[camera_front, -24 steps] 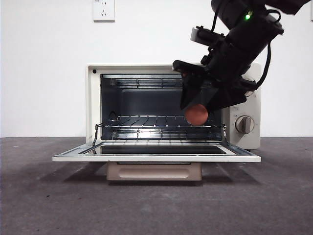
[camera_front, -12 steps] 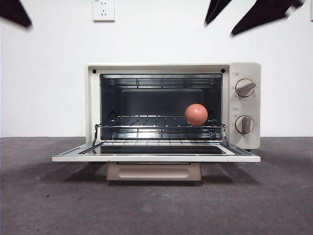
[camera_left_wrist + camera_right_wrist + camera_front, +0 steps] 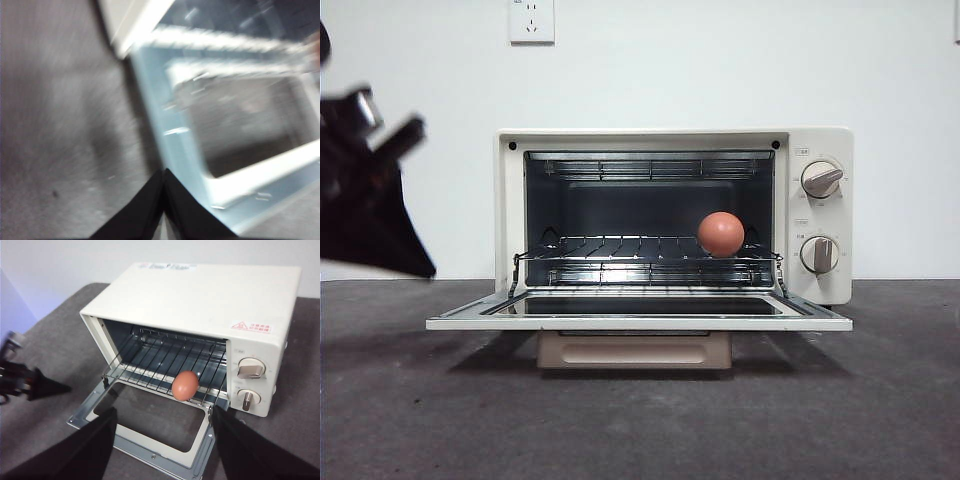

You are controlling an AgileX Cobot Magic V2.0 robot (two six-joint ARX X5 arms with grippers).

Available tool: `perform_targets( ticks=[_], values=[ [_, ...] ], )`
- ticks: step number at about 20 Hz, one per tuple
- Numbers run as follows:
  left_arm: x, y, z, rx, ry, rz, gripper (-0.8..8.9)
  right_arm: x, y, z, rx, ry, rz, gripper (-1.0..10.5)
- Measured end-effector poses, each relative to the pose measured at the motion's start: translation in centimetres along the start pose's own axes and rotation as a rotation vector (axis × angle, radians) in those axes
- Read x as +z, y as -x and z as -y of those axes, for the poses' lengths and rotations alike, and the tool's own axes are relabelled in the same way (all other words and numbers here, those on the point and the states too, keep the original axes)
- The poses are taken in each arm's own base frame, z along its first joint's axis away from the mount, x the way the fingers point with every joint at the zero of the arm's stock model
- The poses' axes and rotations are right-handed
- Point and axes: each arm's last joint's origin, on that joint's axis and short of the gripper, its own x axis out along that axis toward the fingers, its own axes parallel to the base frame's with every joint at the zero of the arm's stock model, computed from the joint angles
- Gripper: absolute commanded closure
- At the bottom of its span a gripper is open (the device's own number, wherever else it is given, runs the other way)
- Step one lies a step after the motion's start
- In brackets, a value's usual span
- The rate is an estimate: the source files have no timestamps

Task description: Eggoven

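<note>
The egg (image 3: 721,234) sits on the wire rack (image 3: 645,258) inside the toaster oven (image 3: 675,215), toward the dial side, close to the rack's front edge where a claw could easily set it down. The door (image 3: 640,312) lies folded flat, handle (image 3: 634,350) hanging beneath, so closing it looks like the job left. The left claw (image 3: 163,172), tips pinched together and empty, hovers blurred by the door's corner on the side away from the dials, above the grey counter (image 3: 640,420). The right claw (image 3: 162,440), jaws spread wide and empty, hangs high in front of the oven. Two grey dials (image 3: 820,217) sit beside the cavity; the red sticker (image 3: 250,327) on top is too small to read.
</note>
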Motion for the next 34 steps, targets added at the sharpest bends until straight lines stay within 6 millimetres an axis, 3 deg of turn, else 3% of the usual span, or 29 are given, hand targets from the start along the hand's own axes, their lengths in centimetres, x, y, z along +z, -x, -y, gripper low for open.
perform_targets(
  ticks=[4,11,21,27,34],
  values=[
    [-0.5,-2.7,-1.6,-0.005,0.024,-0.033,8.07,0.0,1.3,-0.1,0.01,0.003,0.043,6.4],
    [-1.6,-5.1,-2.8,-0.095,0.073,-0.103,8.07,0.0,1.2,0.0,0.005,0.003,0.042,6.4],
    [-1.6,-5.2,-2.8,-0.281,0.095,-0.105,8.07,0.0,1.2,0.0,-0.02,0.003,0.048,6.4],
    [0.3,-5.0,-2.2,-0.418,0.094,0.019,8.07,-0.3,1.2,0.2,-0.052,0.001,0.024,6.4],
    [3.9,-3.8,-1.3,-0.49,0.109,0.266,8.07,-0.5,1.2,0.2,-0.058,0.001,0.0,6.4]
  ],
)
